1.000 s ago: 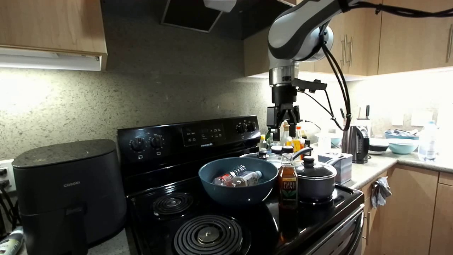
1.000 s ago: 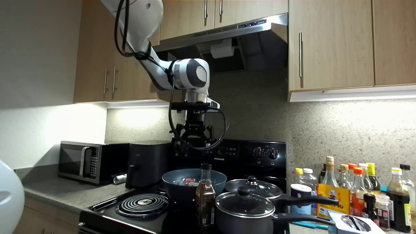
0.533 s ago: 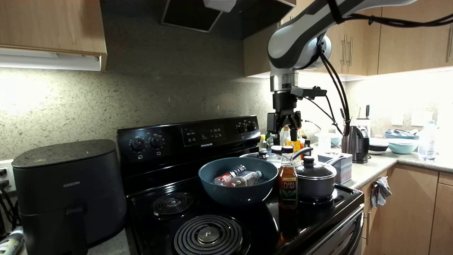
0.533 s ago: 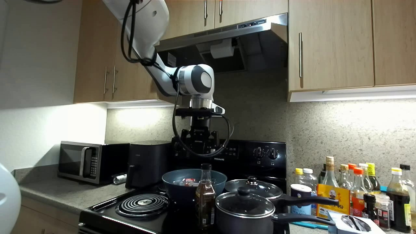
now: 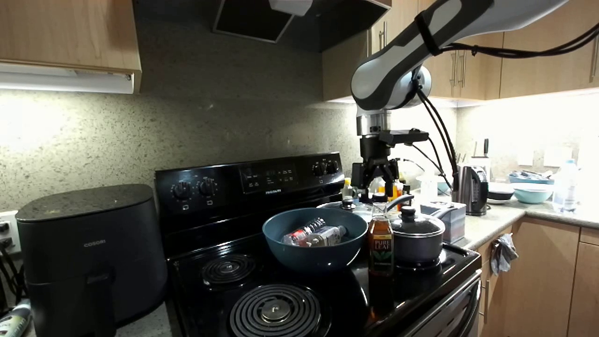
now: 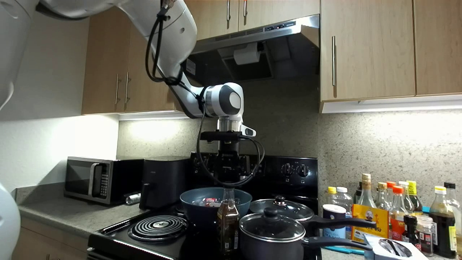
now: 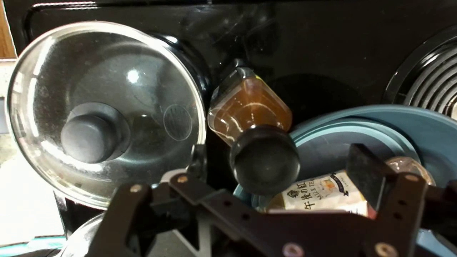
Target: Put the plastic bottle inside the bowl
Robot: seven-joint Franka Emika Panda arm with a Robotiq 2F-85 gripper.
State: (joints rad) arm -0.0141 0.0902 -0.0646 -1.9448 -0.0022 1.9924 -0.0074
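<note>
Our gripper (image 5: pixel 376 192) hangs with fingers (image 7: pixel 366 175) spread, the cap (image 7: pixel 266 164) of the plastic bottle (image 5: pixel 381 245) showing between them in the wrist view. That bottle stands upright on the stovetop (image 5: pixel 348 299), the bowl (image 5: pixel 311 258) left of it and the lidded pot (image 5: pixel 418 245) right in both exterior views. We judge this the approach; next we should lower and close. Bowl rim and pot lid (image 7: pixel 142 117) seem to crowd it, so upward looks roomiest.
</note>
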